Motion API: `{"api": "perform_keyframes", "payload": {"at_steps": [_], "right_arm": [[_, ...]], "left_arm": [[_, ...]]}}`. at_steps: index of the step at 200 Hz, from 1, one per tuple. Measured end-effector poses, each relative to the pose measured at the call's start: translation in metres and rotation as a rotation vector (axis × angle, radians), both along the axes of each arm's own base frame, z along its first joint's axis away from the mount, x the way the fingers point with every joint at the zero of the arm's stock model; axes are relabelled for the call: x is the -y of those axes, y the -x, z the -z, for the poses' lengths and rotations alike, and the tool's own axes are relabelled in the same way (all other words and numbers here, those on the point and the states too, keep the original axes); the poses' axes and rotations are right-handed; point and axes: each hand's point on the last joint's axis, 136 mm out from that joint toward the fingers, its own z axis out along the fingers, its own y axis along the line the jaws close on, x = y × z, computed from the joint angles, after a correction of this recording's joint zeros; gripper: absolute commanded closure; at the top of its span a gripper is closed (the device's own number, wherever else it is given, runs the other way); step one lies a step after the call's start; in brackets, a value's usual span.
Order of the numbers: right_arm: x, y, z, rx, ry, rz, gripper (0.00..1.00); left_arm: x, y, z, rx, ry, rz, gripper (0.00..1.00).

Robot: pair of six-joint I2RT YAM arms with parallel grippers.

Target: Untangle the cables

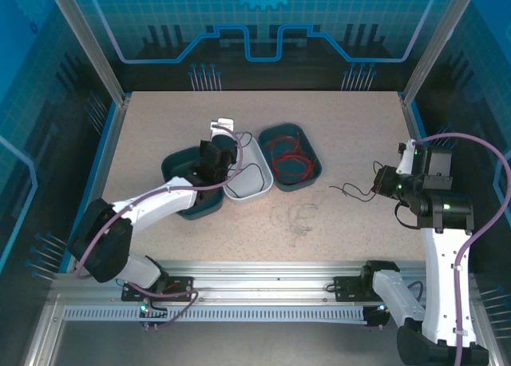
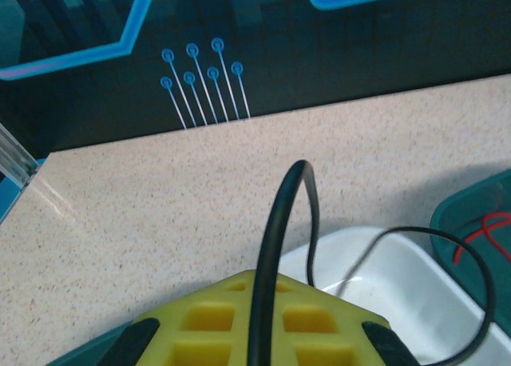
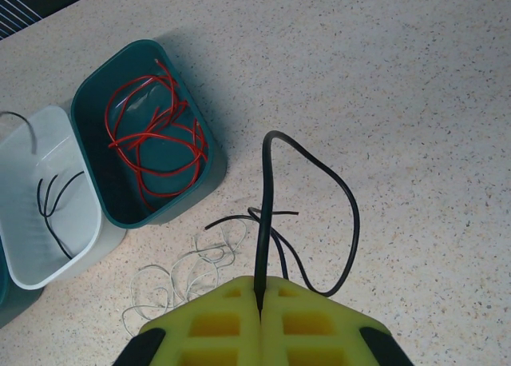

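1. Left jaws are pressed together on a thin black wire (image 2: 275, 222), which arches above the white plastic tub (image 2: 391, 294).
2. Right jaws pinch another thin black wire (image 3: 265, 182), looping over the speckled bench (image 1: 343, 126) at 3 o'clock of the teal plastic tub (image 3: 211, 154).
3. Thin red wires (image 3: 152, 138) coil inside that tub.
4. Whitish wires (image 3: 192, 266) lie tangled at its 6 o'clock.
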Motion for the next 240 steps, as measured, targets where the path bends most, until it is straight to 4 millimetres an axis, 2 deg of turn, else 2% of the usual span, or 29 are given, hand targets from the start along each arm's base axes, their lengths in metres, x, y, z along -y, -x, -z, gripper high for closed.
{"api": "perform_keyframes", "payload": {"at_steps": [73,141,201,234,240], "right_arm": [[-0.001,0.0,0.002,-0.004,-0.003,-0.002,1.0],[-0.001,0.002,0.0,0.004,-0.002,-0.002,1.0],[-0.001,0.002,0.001,0.003,-0.005,-0.005,1.0],[-0.003,0.002,0.001,0.004,-0.011,-0.01,1.0],[-0.003,0.002,0.0,0.004,-0.013,-0.013,1.0]], "left_arm": [[0.019,0.004,0.033,-0.111,-0.068,-0.011,1.0],[0.026,0.005,0.078,-0.229,-0.104,-0.034,1.0],[0.026,0.007,0.097,-0.288,-0.092,-0.064,1.0],[0.033,0.008,0.109,-0.318,-0.054,-0.041,1.0],[0.035,0.008,0.11,-0.321,-0.044,-0.036,0.95]]}}
